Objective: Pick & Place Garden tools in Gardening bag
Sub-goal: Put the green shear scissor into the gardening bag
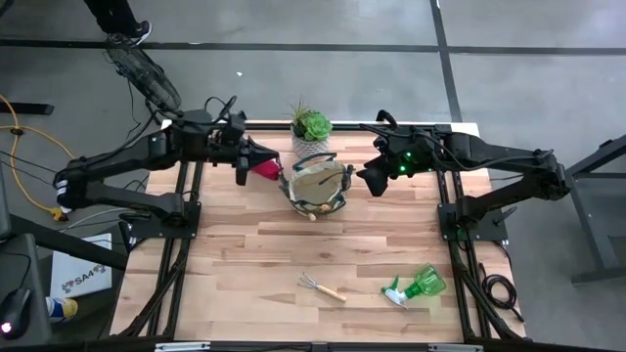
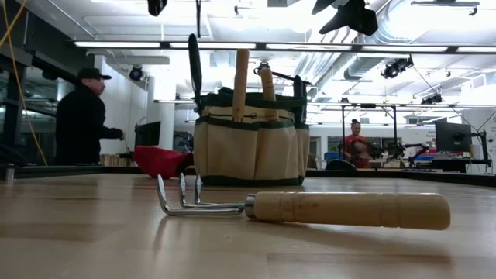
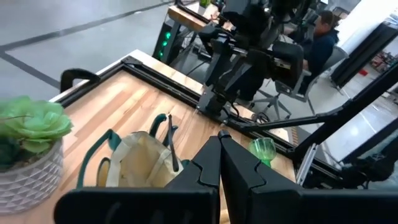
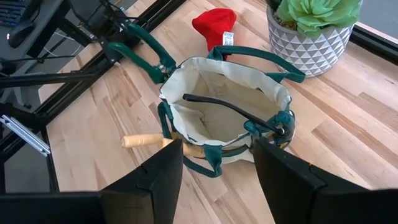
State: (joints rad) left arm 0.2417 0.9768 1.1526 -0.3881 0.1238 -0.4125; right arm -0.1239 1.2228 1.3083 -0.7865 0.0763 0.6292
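Observation:
The gardening bag (image 1: 318, 184) stands upright at the middle of the table's far half. Two wooden handles (image 2: 241, 77) and dark handles (image 2: 194, 62) stick up out of it. A red glove (image 4: 214, 25) lies on the table left of the bag. My left gripper (image 3: 219, 140) is shut and empty. It hangs above the glove (image 1: 266, 169) and points toward the bag. My right gripper (image 4: 214, 168) is open above the bag's right side, clear of it. A small hand rake (image 2: 310, 208) and a green spray bottle (image 1: 416, 286) lie near the front edge.
A green succulent in a white pot (image 1: 311, 125) stands just behind the bag at the far edge. A wooden handle (image 4: 146, 140) juts out from the bag's side. People stand and sit in the room beyond the table.

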